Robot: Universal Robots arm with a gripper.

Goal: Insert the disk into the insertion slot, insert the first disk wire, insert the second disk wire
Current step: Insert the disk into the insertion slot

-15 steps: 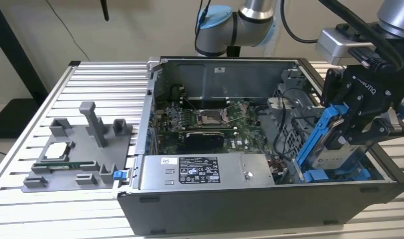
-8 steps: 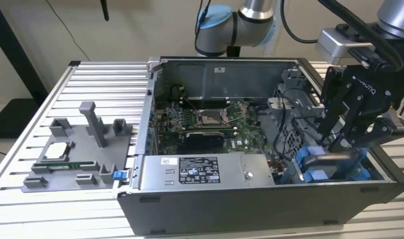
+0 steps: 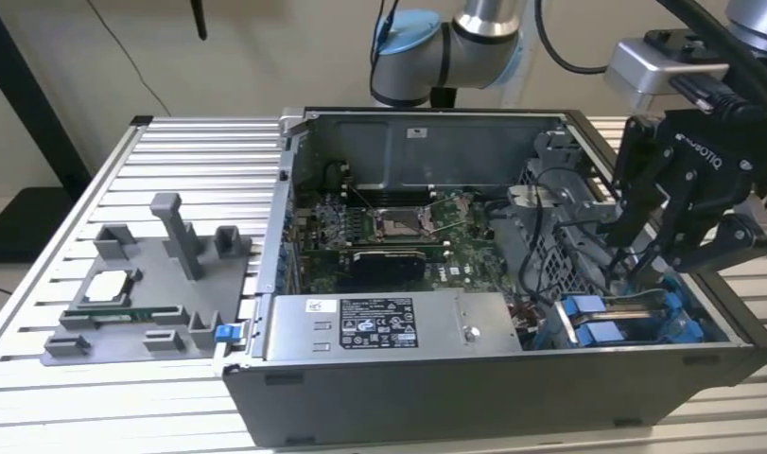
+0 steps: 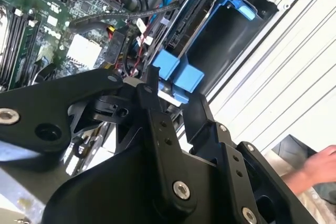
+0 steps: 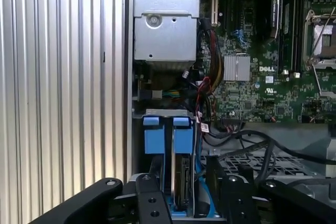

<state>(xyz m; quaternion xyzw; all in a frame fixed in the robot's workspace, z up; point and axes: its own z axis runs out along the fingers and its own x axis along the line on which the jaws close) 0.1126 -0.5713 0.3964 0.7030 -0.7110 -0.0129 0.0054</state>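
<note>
At the front corner of the open case (image 3: 484,397), on the exterior view's right, my gripper (image 3: 642,270) is down over the insertion slot (image 4: 231,30). the disk (image 5: 181,177) sits edge-on inside it with the blue carrier (image 4: 176,72) round it, blue tabs at the end nearest the power supply (image 3: 484,322). In both wrist views the gripper is right at the disk, but I haven't got hold of it, and I can't tell how wide I'm set

Judging by that, the step in hand is inserting a disk wire. To do it well, I reckon:
- keep the plug square to its socket and push straight in only, no twist
- grip the plug, not the wire
- use low force, since a cocked plug would likely jam in the socket
- keep the black cables (image 5: 252,140) and red wires (image 5: 202,90) just beside the bay out of the gap
- go slow, a person's hand (image 4: 320,166) is near the table (image 3: 168,161)
</note>
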